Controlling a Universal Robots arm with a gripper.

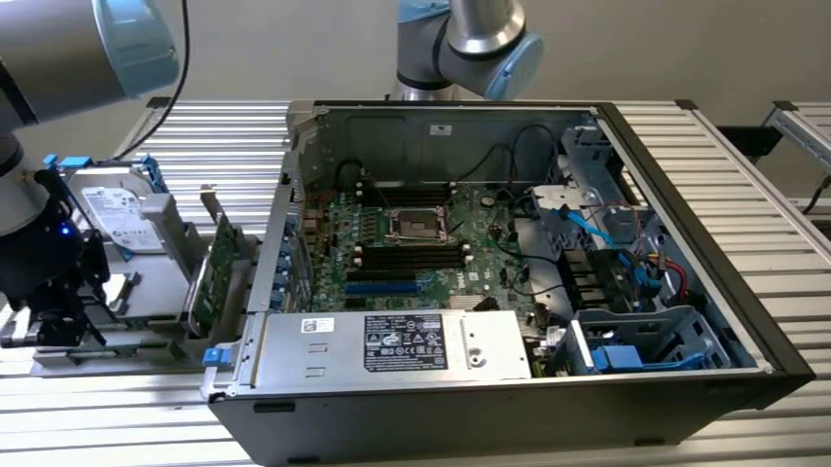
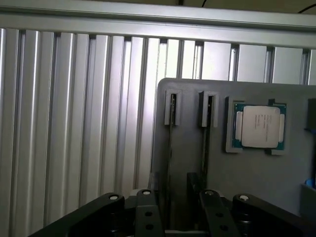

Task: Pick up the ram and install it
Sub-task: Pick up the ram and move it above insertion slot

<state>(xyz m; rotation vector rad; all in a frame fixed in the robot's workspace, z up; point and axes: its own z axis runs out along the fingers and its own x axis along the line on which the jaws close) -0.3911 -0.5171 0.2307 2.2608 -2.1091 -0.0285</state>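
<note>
The ribbed metal desk (image 1: 740, 146) carries the open computer case (image 1: 649, 389), with its motherboard (image 1: 403, 233) facing up and long black slots (image 1: 409, 258) across the middle. Right beside the case, at the exterior view's left, stands the grey holder (image 2: 192, 153). The gripper (image 2: 178, 207) hangs over it, and its fingers (image 2: 148, 217) are part open with hold of nothing.

I take the ram (image 2: 171, 113) to be the thin board standing on edge in one of the holder's two narrow slots. A second thin edge (image 2: 210, 113) stands just beside it, and I cannot tell the two apart from here.

That is my first worry. With the fingers part open, both edges may lie within their span, so closing could pinch two boards at once or take the wrong one. If the descent is off-centre, a finger could land on top of the stick and crack it, or jam against the slot wall. A skewed grip would tilt the ram, and it would then bind in a black slot.

The processor (image 2: 259, 126) sits in its recess near the slots, where a stray finger could scrape it.
</note>
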